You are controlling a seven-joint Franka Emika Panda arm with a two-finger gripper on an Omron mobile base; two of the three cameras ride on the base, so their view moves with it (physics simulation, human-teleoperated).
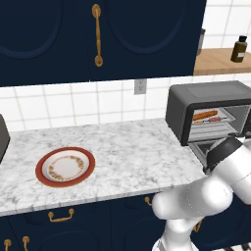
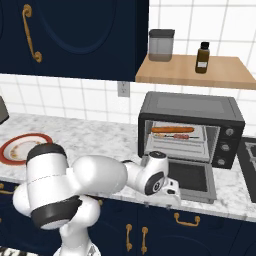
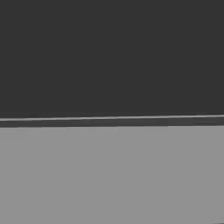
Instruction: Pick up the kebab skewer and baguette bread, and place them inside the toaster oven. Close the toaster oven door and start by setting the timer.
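Baguette bread (image 2: 164,129) and the kebab skewer (image 2: 182,136) both lie inside the toaster oven (image 2: 191,107), side by side on its wire rack. The bread is toward the back and the skewer is in front of it. They lie flat and long-ways across the rack, so the food part of the job looks done.

The toaster oven door (image 2: 191,176) is still down and flat, sticking out toward the front edge of the worktop (image 1: 122,147). It has to swing up next, I think. The gripper (image 2: 172,192) sits low at the front of the open door, near its left corner and at the worktop's front edge. That is a good spot for pushing the door up from below. I cannot tell how far apart the fingers are, or if they hold anything, because the hand camera is pressed close to a dark flat face.

The oven's knobs (image 2: 229,132) are on its right side, clear of the door. To the oven's left the worktop has lots of open room, with just a red-rimmed plate (image 1: 65,166) far off near the left end.
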